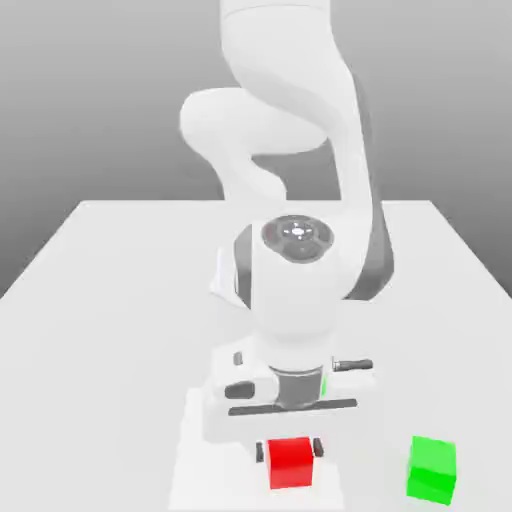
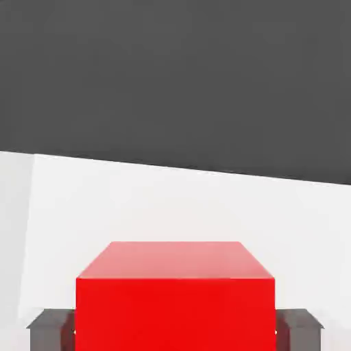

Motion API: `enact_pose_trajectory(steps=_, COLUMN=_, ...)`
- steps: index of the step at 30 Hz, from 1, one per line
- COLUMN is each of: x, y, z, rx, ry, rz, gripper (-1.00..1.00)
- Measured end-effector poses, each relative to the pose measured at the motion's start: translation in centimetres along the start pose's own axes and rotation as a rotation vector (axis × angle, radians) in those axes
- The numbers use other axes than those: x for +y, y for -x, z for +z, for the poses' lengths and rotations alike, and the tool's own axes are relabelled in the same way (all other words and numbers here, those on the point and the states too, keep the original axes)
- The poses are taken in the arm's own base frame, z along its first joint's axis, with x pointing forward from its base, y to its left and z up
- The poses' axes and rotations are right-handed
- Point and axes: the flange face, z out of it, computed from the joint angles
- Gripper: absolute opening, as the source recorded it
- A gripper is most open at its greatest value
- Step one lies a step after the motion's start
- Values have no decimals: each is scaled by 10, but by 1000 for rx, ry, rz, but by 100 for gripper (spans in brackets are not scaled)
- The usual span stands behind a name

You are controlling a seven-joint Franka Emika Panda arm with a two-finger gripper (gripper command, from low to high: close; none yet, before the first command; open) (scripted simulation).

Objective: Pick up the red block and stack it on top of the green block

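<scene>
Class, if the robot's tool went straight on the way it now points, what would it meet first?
Probably the table. The tool points down with the red block between its fingers; how much room lies beneath them is unclear.

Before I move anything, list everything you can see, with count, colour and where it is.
Red block: one, red, between the gripper's fingers, near the front of the table.
Green block: one, bright green, on the table toward the exterior view's right, apart from the red block.
Table: one, pale grey, under the scene.
Bright patch: one, white, on the table around the red block; I can't tell whether it is a sheet or light.
Arm: one, white with dark grey parts, reaching over the table.
Gripper: one, white body, two dark fingers, one against each side of the red block.
</scene>
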Motion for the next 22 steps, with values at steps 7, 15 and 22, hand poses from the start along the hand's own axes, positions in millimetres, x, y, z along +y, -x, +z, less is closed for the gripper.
enact_pose_trajectory(steps=7, x=0, y=-1, z=-41, rx=0, ry=0, rz=0, gripper=-100)
enact_pose_trajectory(steps=15, x=-124, y=90, z=-86, rx=-1, ry=0, rz=-531, gripper=-100)
enact_pose_trajectory(steps=22, x=-136, y=102, z=-40, rx=-1, ry=0, rz=-588, gripper=100)
